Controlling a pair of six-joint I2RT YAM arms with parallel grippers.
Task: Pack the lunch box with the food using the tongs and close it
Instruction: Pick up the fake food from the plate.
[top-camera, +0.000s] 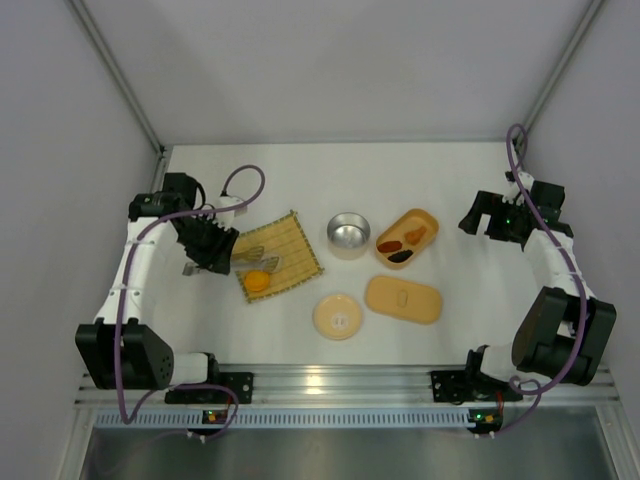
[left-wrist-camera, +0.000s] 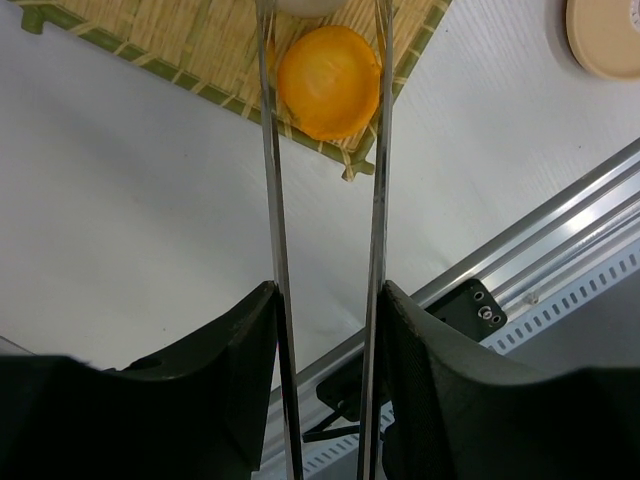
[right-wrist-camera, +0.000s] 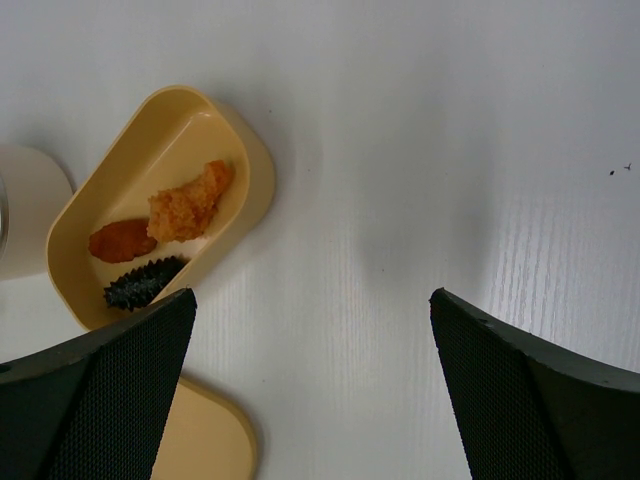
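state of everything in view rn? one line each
lunch box: open, three food pieces inside
lid: off, flat on table beside box
tongs: held in left pincer, arms flanking orange ball
orange ball: on mat, not packed
metal bowl: upright, looks empty
right pincer: open, empty

left end effector (left-wrist-camera: 328, 330): half-closed, clamping tongs (left-wrist-camera: 271, 200) | right end effector (right-wrist-camera: 312, 320): jaws wide apart, elbow bent
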